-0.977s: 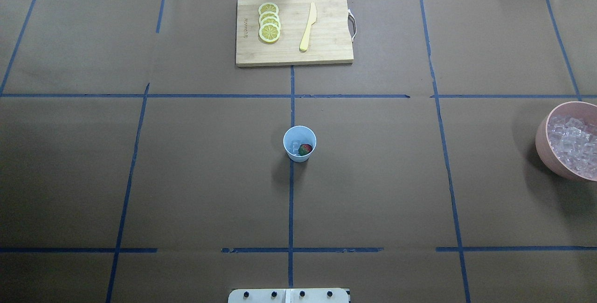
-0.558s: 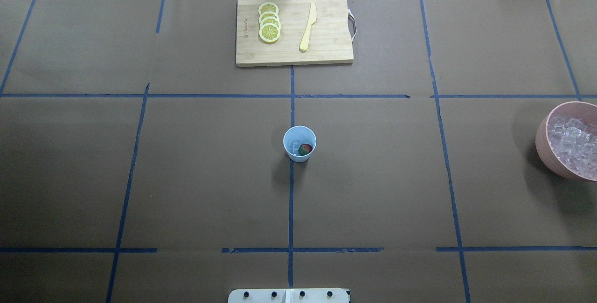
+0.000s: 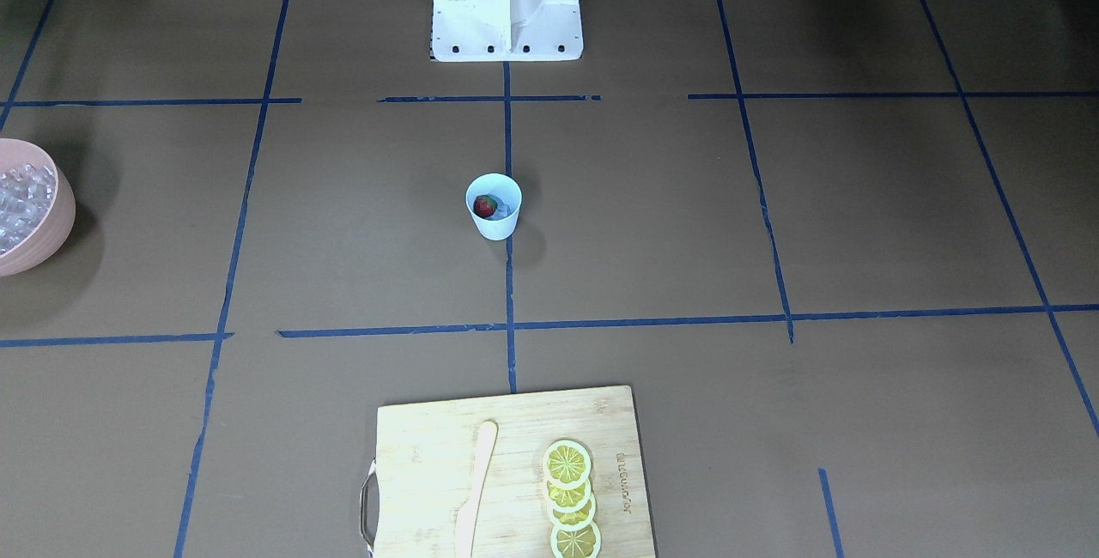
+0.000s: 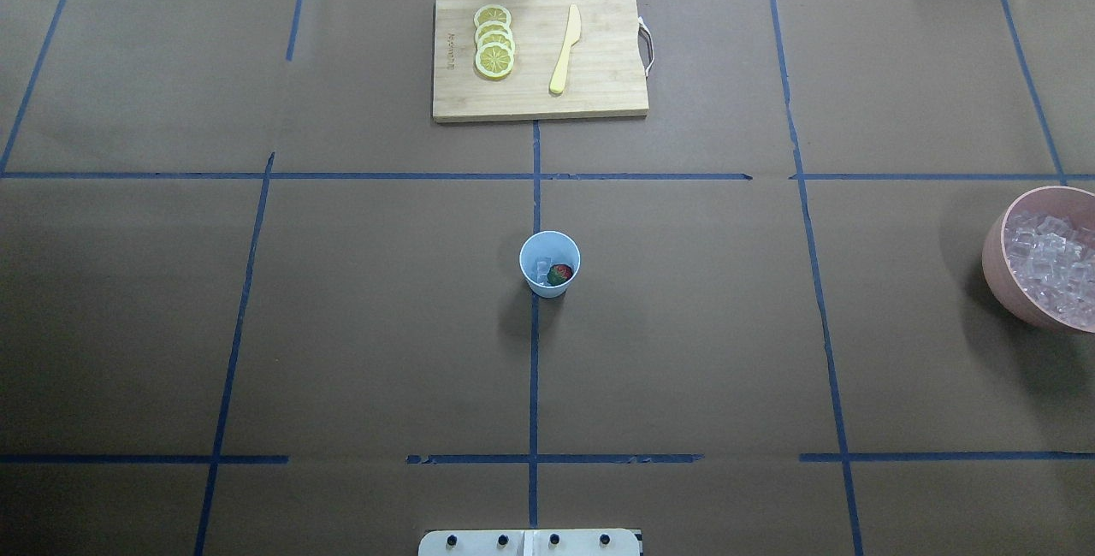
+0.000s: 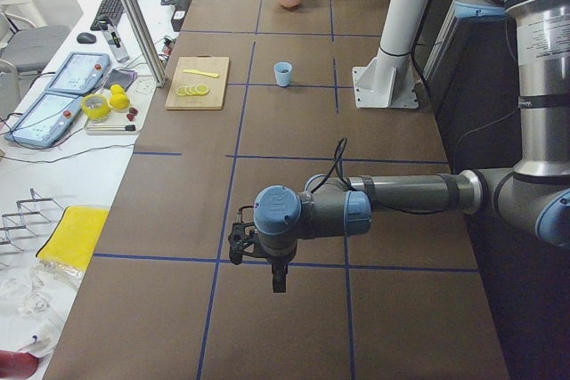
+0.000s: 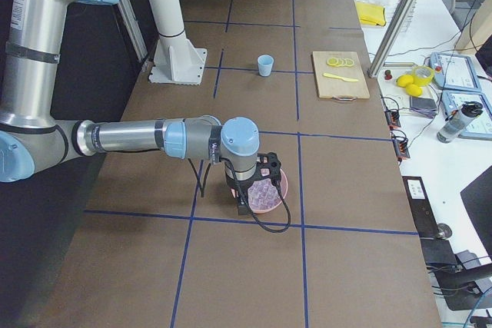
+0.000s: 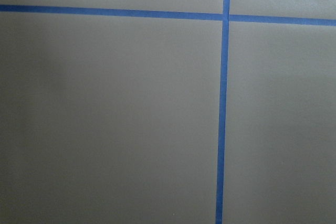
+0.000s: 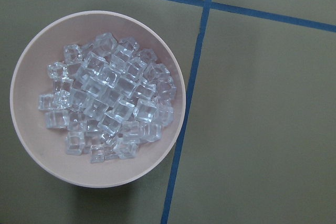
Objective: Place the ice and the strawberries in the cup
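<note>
1 cup is standing at table ctr, holding 1 strawberry beside ice, qty unclear. 1 pink bowl is holding more cubes. 4 lemon slices and 1 knife are lying on 1 board. L gripper, R gripper: jaw opening cannot be told.

Brown paper covers the counter, with blue tape lines making big squares. A white desk beside it holds a keyboard and a yellow cloth.
</note>
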You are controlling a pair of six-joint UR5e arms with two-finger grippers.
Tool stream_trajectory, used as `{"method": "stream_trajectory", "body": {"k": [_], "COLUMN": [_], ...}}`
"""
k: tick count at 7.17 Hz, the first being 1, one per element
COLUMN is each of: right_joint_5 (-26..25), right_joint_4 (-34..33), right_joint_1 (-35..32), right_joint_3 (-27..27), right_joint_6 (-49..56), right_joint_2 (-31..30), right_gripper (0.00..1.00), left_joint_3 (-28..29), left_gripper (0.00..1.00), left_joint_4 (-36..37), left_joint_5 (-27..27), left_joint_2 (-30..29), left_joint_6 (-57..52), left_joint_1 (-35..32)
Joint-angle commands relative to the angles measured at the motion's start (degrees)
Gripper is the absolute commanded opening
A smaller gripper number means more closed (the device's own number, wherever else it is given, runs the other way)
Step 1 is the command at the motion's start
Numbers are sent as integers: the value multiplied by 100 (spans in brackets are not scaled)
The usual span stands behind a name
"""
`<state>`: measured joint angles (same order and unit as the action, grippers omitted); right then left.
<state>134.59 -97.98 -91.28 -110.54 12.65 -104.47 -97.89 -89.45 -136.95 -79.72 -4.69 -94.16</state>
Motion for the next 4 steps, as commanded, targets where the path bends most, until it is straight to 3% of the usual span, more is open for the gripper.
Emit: {"method": "stream_trajectory", "body": {"k": [1,3,4], "right_joint_5": [32,-11,-38], "right_joint_4": [7,7,16], "right_joint_1": [5,5,5], "right_joint_3": [-3,6,23], "right_joint_6": [-8,-8,9], "right_joint_2": [-3,-3,-3], "right_gripper": [100,100,100], "left_joint_3": [-246,-869,-838], "left_gripper": [100,100,100], "left_joint_4": [49,1038,1217], "left_joint_5": [19,28,54], "left_joint_2": [27,45,45], "left_joint_6": [20,3,-58], "left_joint_1": [178,179,179]}}
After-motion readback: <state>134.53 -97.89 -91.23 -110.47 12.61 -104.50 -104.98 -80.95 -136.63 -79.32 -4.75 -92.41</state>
